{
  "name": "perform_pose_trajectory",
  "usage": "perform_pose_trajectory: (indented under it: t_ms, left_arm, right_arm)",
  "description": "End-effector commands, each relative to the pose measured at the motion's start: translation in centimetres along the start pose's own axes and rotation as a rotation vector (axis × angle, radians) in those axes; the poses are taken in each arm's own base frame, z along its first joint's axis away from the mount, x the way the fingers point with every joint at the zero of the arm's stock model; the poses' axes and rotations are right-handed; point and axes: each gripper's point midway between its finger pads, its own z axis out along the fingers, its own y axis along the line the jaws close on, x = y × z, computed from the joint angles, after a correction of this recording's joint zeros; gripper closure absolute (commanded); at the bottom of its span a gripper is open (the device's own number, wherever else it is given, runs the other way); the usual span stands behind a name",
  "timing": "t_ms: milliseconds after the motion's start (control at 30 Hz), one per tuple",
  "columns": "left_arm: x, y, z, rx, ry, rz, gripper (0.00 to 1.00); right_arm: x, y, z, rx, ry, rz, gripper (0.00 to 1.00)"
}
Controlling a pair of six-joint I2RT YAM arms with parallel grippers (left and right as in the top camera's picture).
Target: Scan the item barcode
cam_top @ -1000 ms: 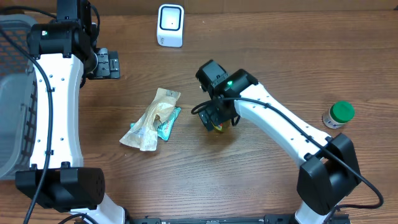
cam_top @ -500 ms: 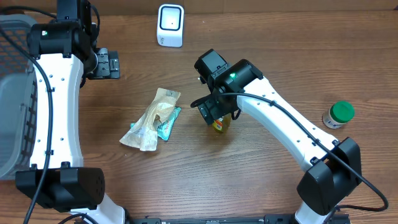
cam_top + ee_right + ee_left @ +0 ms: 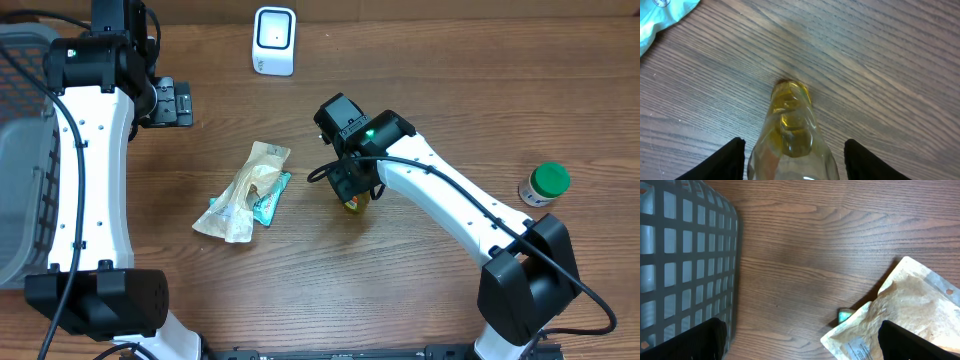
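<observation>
At the worktop's middle, the small yellow bottle stands between the right hand's fingers; whether they pinch it yet I cannot tell. Close squarely on its body, keeping any barcode uncovered for the scanner. The left hand hangs released.

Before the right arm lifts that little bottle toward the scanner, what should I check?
1. Bottle sits between the right gripper's fingers: ok, one finger on each side.
2. Firm grip on the bottle: cannot tell, contact at the pads is unclear.
3. Barcode found: cannot tell, a label shows but no barcode can be made out.
4. Way to the scanner: ok, only bare table between the two in the overhead view.
5. Left gripper out of the way: ok, open and empty, over by the basket.
6. Pouches clear of the bottle: ok, lying apart from it.
</observation>
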Motion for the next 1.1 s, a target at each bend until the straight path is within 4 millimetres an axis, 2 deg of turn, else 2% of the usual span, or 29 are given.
perform_pose_trajectory:
  t_ms: [0,133,400,1067]
  left_arm:
    - [-0.3,0.1,-0.3,-0.008,-0.012,0.007,0.0]
    - [-0.3,0.1,-0.3,-0.008,-0.012,0.007,0.01]
    - [-0.3,0.1,-0.3,-0.008,-0.012,0.007,0.0]
    - [-0.3,0.1,-0.3,-0.008,-0.012,0.007,0.0]
  right_arm:
    - [0.0,-0.4,0.1,0.006,0.001,0.004,0.4]
    - [0.4,-0.5,0.2,0.008,0.017,0.002,0.35]
    - [1.0,-0.5,0.4,0.011,0.037,0.0,0.39]
    - [1.6,-0.4,0.6,0.003,0.063,-0.001,0.39]
